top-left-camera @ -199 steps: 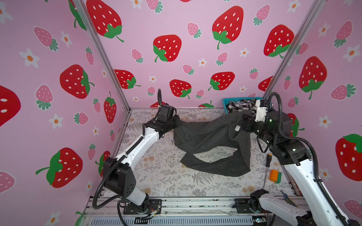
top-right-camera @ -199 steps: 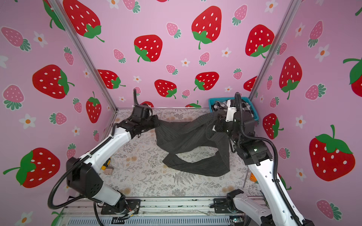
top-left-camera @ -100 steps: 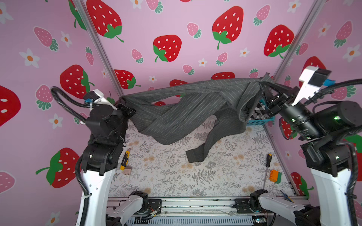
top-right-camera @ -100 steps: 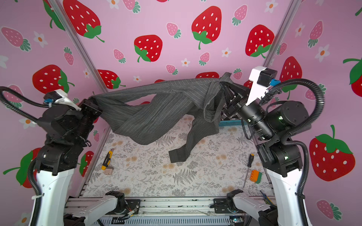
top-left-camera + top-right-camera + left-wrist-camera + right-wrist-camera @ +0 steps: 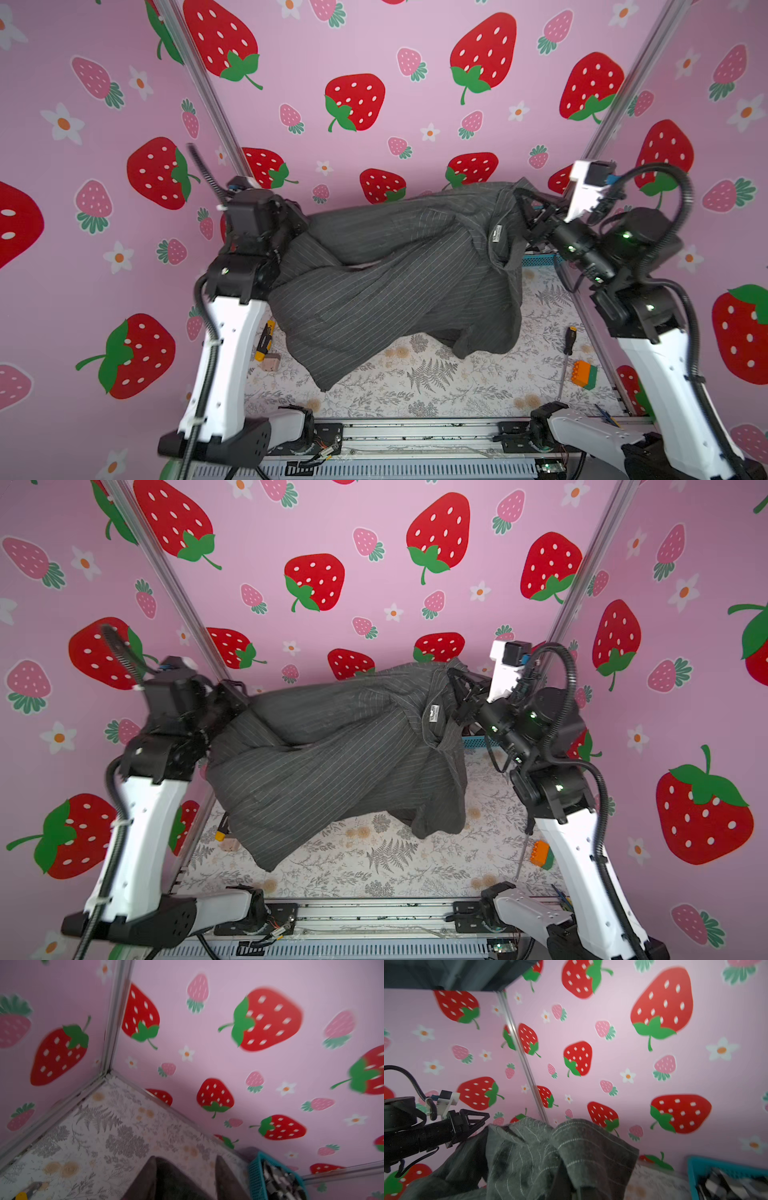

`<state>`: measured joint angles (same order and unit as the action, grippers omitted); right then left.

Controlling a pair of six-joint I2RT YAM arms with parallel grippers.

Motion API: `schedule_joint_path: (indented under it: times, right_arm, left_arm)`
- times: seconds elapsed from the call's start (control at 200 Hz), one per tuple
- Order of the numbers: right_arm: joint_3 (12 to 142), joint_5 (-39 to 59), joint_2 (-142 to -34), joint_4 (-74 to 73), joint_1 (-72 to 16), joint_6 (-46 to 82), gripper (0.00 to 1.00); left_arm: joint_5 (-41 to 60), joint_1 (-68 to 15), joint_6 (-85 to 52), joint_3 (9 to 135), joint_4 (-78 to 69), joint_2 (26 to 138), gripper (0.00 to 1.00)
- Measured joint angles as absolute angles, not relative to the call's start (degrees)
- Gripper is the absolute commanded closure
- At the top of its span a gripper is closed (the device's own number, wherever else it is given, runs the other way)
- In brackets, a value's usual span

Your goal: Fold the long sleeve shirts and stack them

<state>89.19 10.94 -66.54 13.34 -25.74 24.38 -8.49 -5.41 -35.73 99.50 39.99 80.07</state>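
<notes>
The pinstriped shirt (image 5: 395,291) is held up over the surface (image 5: 436,395), its collar end clamped in the closed right fingers (image 5: 532,210) at 2 o'clock. At 10 o'clock, the left fingers (image 5: 145,1176) are seen spread apart beside its other end.

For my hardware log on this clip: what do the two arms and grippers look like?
The left arm and right arm have white shells and black joints; green lights glow on the right one. Black corrugated cables run along both. The left gripper is a black, triangular open frame; the right gripper looks alike.
</notes>
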Motion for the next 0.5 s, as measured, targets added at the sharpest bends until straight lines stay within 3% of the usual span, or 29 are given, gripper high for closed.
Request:
schedule_joint_path:
  times: [0.125, 0.225, 0.36, 0.5]
  right_arm:
    - [82.6, 6.7, -77.5, 13.4, -25.1, 27.0, 1.00]
    - [78.1, 4.9, -87.3, 15.1, -23.4, 28.8, 1.00]
    - [73.9, 4.6, -95.9, 17.2, -20.4, 30.5, 1.00]
    - [72.9, 4.7, -97.4, 16.7, -18.9, 31.1, 1.00]
  left_arm:
    - [-5.1, -4.0, -35.8, 88.9, 40.0, 94.4, 0.08]
    - [-4.4, -3.7, -35.8, 80.9, 42.9, 98.5, 0.07]
    - [-2.3, -3.6, -36.5, 75.0, 45.5, 94.2, 0.12]
    - [1.1, -6.0, -38.7, 66.6, 46.7, 82.9, 0.12]
